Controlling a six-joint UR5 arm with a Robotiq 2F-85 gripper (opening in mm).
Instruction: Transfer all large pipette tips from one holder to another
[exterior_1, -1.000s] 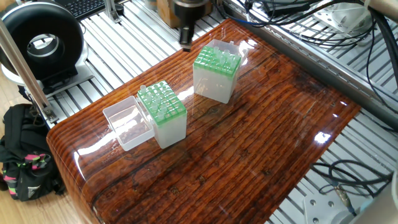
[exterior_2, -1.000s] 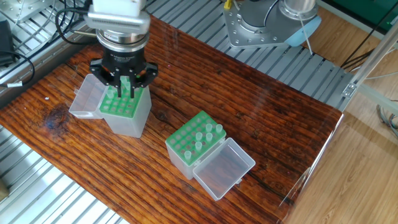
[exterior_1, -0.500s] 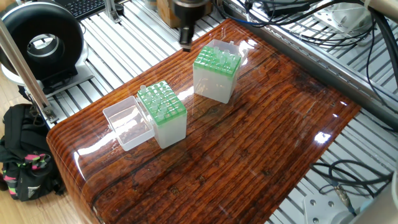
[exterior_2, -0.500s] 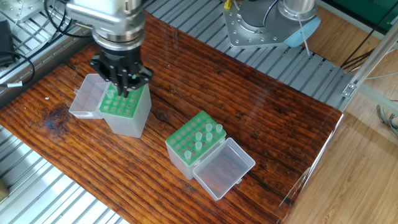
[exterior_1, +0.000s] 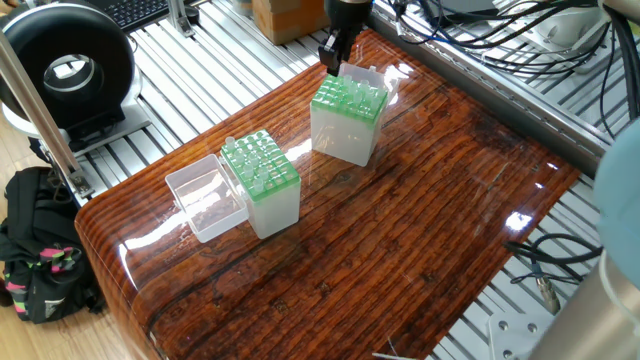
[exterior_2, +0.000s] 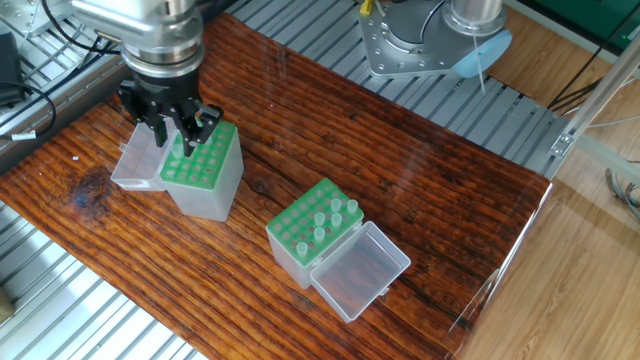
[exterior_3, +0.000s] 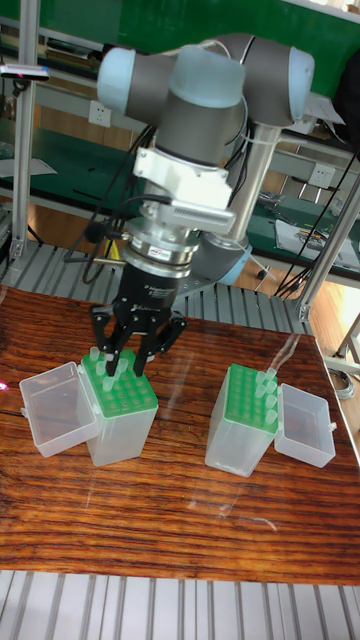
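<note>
Partway, I judge — several large pipette tips (exterior_2: 332, 216) stand in the 4-o'clock holder (exterior_2: 305, 240); gripper (exterior_2: 171, 127) hovers over the 9-o'clock holder (exterior_2: 203, 172), grip state untellable.

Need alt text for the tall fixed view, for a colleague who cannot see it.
The UR5's gripper hangs just above a green-topped tip box on the left of a wooden table. A second tip box with a few large pipette tips stands to the right, and both clear lids are open.

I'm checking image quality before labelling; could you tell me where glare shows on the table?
One fixed view: bright glare patches on the table near its right edge and beside the front holder. The other fixed view: only faint sheen. Tall fixed view: no strong glare.
</note>
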